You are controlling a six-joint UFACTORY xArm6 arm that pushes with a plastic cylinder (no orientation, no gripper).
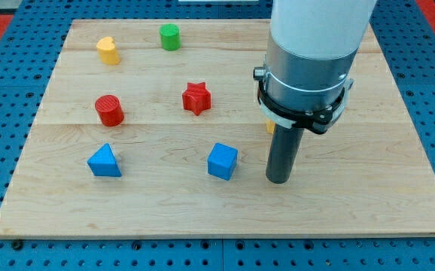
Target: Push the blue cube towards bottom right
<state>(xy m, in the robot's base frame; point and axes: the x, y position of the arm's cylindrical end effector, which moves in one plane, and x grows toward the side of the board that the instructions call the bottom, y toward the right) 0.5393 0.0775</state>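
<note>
wooden board (368, 203), my tip (278, 181) beside blue cube (222, 161)

1 camera looks down at a slant from the near edge of the wooden board (398, 113), fairly close.

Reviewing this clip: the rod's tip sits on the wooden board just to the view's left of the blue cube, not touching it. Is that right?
Not quite. In the camera view my tip sits to the view's right of the blue cube, not its left. The rest holds: it rests on the wooden board, with a gap between it and the cube.
</note>
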